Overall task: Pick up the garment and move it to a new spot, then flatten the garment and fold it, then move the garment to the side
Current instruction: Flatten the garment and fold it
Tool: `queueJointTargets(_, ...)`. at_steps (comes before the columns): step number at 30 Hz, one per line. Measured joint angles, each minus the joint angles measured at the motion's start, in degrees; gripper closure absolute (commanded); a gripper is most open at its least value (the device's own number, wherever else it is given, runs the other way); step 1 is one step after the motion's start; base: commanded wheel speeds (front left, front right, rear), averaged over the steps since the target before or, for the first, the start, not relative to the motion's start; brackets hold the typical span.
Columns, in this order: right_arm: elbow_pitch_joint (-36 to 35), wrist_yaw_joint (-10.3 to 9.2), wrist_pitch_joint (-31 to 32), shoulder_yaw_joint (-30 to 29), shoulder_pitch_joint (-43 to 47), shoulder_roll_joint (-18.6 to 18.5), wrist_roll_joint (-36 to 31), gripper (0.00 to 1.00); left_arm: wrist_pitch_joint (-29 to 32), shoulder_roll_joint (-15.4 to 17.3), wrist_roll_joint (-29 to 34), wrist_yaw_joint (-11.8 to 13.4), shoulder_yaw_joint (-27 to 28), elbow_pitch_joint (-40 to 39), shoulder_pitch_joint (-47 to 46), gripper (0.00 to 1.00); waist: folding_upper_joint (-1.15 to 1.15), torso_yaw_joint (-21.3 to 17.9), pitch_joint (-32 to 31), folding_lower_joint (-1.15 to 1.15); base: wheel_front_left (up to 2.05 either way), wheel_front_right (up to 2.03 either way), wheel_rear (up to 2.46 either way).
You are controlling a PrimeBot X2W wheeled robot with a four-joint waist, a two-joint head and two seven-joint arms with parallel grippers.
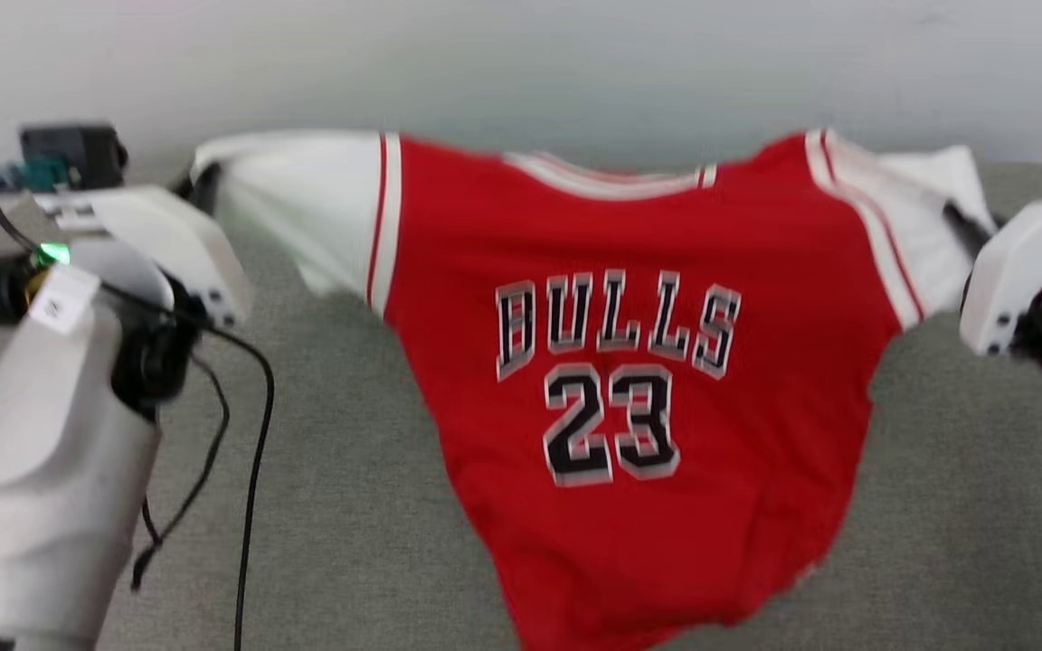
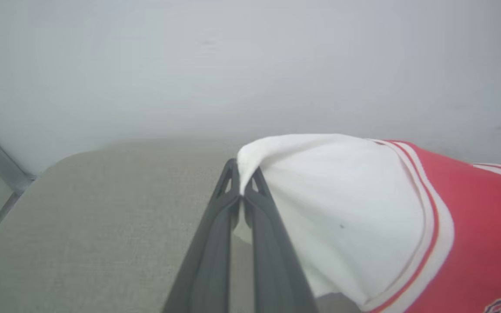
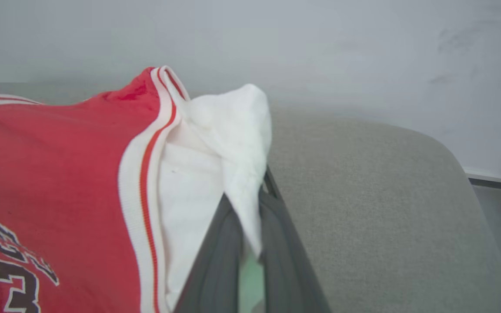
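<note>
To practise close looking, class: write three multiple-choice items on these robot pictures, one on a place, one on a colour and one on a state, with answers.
1. Where does the left gripper grip the garment?
A. the bottom hem
B. the tip of a white sleeve
C. the collar

2. What colour fills the lettering?
A. yellow
B. blue
C. black

3. How is the garment held?
A. folded in a stack
B. spread by its sleeves between the left gripper and the right gripper
C. rolled into a ball

Answers:
1 B: the left wrist view shows the dark fingers pinched on the sleeve tip.
2 C: BULLS 23 reads black with a white outline.
3 B: each wrist view shows fingers shut on a sleeve.
</note>
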Motion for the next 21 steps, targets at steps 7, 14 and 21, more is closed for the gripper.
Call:
queueJointTargets(7, 4.36, 0.01, -5.15, -1.05, -15.28, 0.12, -1.77, 1.0, -7.89, -0.85, 2.14, -0.09, 1.9, 8.38, -15.39, 1.0, 0.0, -0.38, 4.3, 0.01, 0.0, 0.0, 0.0)
queueJointTargets(14, 9.59, 0.02, -10.72, -2.8, -29.77, 1.22, -4.31, 1.0, -14.12, 0.07, 3.94, -0.35, 3.07, 14.45, -29.26, 1.0, 0.0, -1.04, 9.4, 0.0, 0.0, 0.0, 0.0)
queueJointTargets(21, 15.48, 0.03, -15.8, -2.98, -43.75, 1.91, -5.49, 1.0, -16.77, 2.37, 5.31, -1.8, 3.44, 16.73, -39.77, 1.0, 0.0, -1.78, 14.54, 0.0, 0.0, 0.0, 0.0)
